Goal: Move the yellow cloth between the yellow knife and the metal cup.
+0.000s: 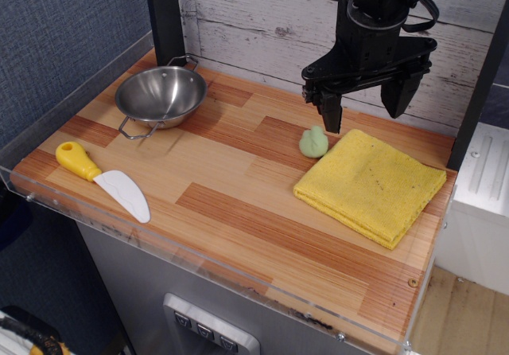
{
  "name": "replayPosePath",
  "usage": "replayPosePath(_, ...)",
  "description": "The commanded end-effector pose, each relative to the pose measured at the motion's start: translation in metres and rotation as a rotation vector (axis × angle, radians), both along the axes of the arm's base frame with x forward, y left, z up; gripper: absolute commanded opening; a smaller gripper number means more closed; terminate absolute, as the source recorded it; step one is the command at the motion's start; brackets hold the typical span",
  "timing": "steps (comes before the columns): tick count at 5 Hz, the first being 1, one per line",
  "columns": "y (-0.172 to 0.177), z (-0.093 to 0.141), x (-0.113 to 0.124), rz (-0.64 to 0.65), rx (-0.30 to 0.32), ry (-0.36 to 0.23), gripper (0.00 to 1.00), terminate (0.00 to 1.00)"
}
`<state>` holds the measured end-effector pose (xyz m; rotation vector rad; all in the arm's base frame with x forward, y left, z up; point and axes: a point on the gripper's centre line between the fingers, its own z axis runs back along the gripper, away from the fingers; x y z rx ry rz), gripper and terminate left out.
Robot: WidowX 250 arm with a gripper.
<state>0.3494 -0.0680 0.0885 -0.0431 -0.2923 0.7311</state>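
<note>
— Observation.image view, from where I'm standing: the yellow cloth lies flat on the worktop, folded into a thick square, well apart from the metal cup and far off to its right.

— And the hand?

— Hanging above the cloth's far edge, fingers spread wide, nothing in them. It isn't touching the fabric.

— How do you reckon that cloth handles?

— Soft and light, I'd say. Several layers show along the near edge, so it looks plump and will squash under a pinch. It won't break, but it could unfold or drag if only the top layer gets caught.

— So where would you take it?

— At an edge or a corner, pinching through all the layers at once. The middle looks too flat for those fingers to bite. The corner furthest from the cup looks free; the corner nearest the cup has a small green lump just beside it, which could get nudged.

— And the goal?

— The bare strip of worktop just in front of the cup, between it and the yellow knife. The gap looks narrow to me for a cloth that size, so it may end up touching one of them.
</note>
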Motion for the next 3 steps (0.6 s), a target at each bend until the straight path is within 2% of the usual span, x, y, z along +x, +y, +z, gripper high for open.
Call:
replayPosePath(1, 0.000, 0.000, 0.000, 0.000, 0.000, 0.000, 1.00, 0.00)
replayPosePath(2, -0.011, -0.020, 0.010, -0.016, -0.034, 0.033, 1.00, 0.00)
replayPosePath(3, -0.022, -0.038, 0.018, -0.016, -0.039, 0.055, 1.00, 0.00)
